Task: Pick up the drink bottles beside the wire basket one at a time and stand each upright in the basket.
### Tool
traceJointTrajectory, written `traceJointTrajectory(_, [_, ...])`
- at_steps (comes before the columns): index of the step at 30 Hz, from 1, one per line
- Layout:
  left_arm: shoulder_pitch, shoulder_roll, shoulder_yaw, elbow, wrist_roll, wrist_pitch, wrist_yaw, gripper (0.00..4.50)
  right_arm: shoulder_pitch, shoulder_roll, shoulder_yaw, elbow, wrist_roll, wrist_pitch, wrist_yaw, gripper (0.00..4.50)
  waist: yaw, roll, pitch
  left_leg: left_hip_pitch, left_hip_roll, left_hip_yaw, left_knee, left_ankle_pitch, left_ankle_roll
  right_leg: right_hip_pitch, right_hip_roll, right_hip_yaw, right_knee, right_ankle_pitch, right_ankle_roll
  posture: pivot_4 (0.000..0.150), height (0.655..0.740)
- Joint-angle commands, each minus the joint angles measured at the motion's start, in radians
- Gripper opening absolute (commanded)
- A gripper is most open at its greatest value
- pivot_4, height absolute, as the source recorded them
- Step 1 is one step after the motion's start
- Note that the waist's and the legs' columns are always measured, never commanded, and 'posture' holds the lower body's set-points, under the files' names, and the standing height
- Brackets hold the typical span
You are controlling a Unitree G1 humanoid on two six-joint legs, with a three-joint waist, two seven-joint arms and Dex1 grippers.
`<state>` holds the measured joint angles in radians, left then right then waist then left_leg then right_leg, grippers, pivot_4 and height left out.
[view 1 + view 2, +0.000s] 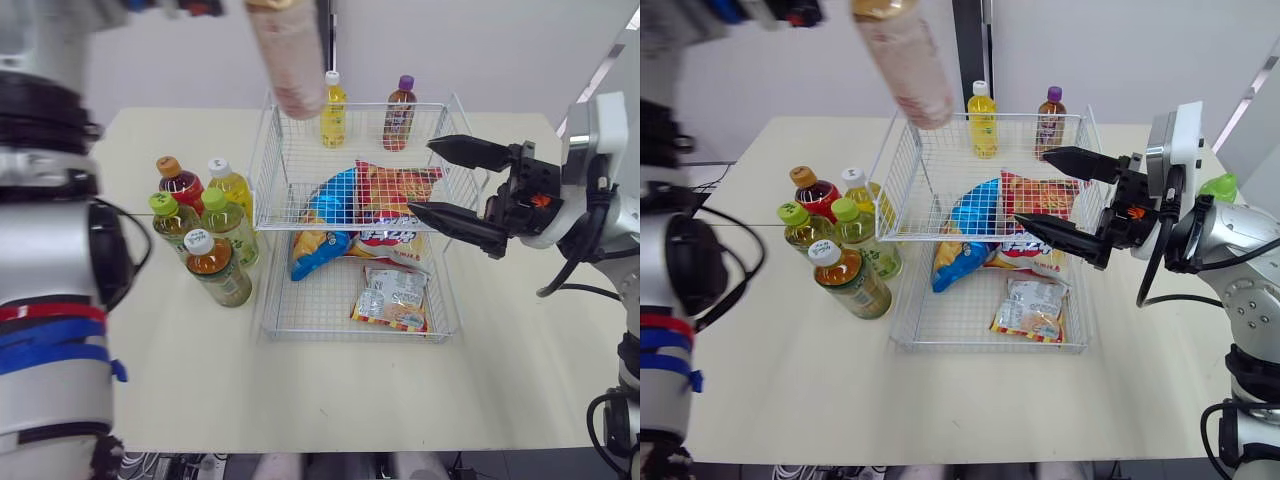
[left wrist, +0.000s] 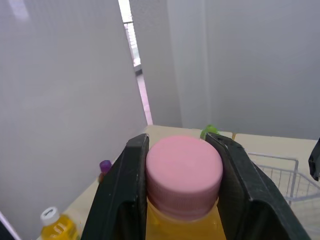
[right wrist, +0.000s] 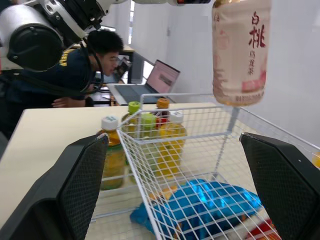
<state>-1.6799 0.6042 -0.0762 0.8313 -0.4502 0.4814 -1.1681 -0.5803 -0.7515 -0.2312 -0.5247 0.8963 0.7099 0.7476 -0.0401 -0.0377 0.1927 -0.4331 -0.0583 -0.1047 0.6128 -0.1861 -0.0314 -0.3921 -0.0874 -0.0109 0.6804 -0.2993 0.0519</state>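
Bottle (image 1: 290,60) with peach label is hanging over wire basket's (image 1: 310,305) far-left corner, its top cropped. Snack bags (image 1: 385,190) are lying inside; five bottles (image 1: 225,225) are standing on worktop (image 1: 330,400) beside it. Right tool (image 1: 425,178) is hovering open. Left wrist: left tool (image 2: 179,142) is gripping its pink cap (image 2: 184,172).

Cream table (image 1: 330,390); blue snack bag (image 1: 330,205), red snack bag (image 1: 395,185), clear packet (image 1: 393,298) laid together. Laptop (image 3: 161,79) is faced by a person (image 3: 55,82).

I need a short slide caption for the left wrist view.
Left pincer clamps a pink-capped bottle at the cap.
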Motion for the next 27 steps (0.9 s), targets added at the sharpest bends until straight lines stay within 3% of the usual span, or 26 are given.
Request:
traceJointTrajectory(1, [-0.094, -0.091, 0.043, 0.08, 0.044, -0.116, 0.033, 1.37, 0.028, -0.032, -0.074, -0.091, 0.036, 0.021, -0.079, 4.5, -0.006, 0.0, 0.002, 0.0, 0.0, 0.0, 0.0, 0.0, 0.0, 0.0, 0.0, 0.0, 0.0, 0.0, 0.0, 0.15, 0.74])
traceJointTrajectory(4, [-0.121, -0.207, 0.052, 0.193, 0.091, -0.204, 0.097, 1.37, 0.076, -0.056, -0.111, -0.147, 0.053, 0.046, -0.138, 4.5, -0.006, -0.001, 0.002, -0.001, -0.001, 0.002, 0.0, 0.0, 0.001, -0.001, -0.001, 0.0, 0.0, 0.0, 0.0, 0.15, 0.74])
traceJointTrajectory(11, [-0.133, -0.371, 0.083, 0.364, 0.169, -0.372, 0.174, 1.37, 0.139, -0.086, -0.169, -0.223, 0.081, 0.069, -0.266, 4.5, -0.005, -0.001, 0.003, 0.0, -0.001, 0.002, 0.002, 0.0, 0.001, 0.0, -0.001, 0.0, 0.002, 0.0, 0.001, 0.15, 0.74])
traceJointTrajectory(21, [-0.111, -0.439, 0.087, 0.428, 0.263, -0.438, 0.2, 1.37, 0.187, -0.126, -0.2, -0.273, 0.123, 0.075, -0.344, 4.5, 0.003, -0.001, 0.003, 0.0, -0.002, 0.002, 0.002, 0.0, 0.001, 0.001, -0.001, 0.0, 0.002, 0.0, 0.001, 0.15, 0.74])
traceJointTrajectory(27, [-0.125, -0.433, 0.144, 0.428, 0.251, -0.437, 0.177, 3.25, 0.19, -0.14, -0.188, -0.265, 0.132, 0.068, -0.35, 4.5, 0.005, -0.001, 0.003, 0.0, -0.002, 0.001, 0.004, 0.0, 0.001, 0.002, -0.001, -0.001, 0.002, 0.0, 0.001, 0.15, 0.74])
